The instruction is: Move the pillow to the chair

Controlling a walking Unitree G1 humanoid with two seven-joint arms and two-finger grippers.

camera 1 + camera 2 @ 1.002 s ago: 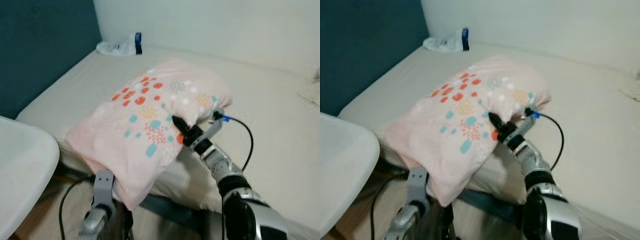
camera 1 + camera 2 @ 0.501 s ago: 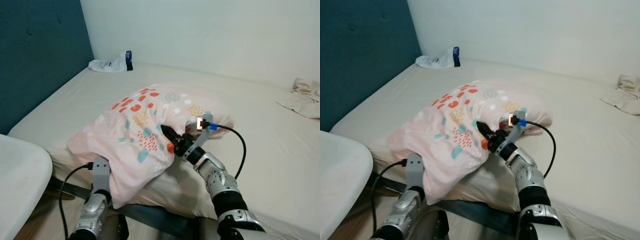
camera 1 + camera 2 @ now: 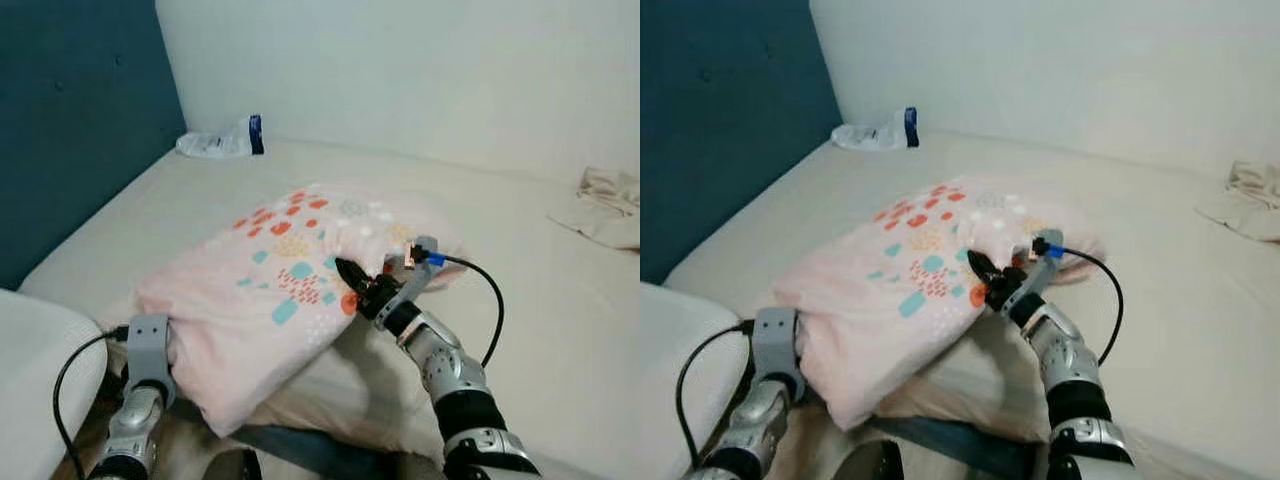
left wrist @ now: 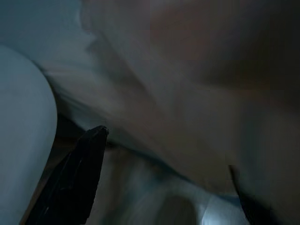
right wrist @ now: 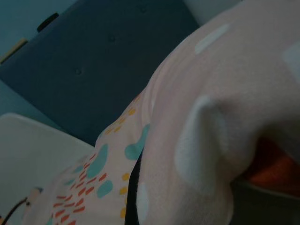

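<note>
Pink, dotted pillow (image 3: 285, 300) lies at the bed's (image 3: 540, 300) near edge, one corner overhanging toward 7 o'clock. I see the right gripper (image 3: 352, 284) pinched shut on a fold of the pillow at its 3 o'clock side. Left gripper (image 4: 164, 187) sits at the pillow's 8 o'clock corner; in its wrist view the fingers (image 4: 75, 178) are spread wide, nothing between them. White chair (image 3: 35, 390) at 8 o'clock, just beside the bed. Plastic packet (image 3: 218, 143) at 11 o'clock by the blue headboard (image 3: 70, 130); crumpled cloth (image 3: 605, 205) at 2 o'clock.
</note>
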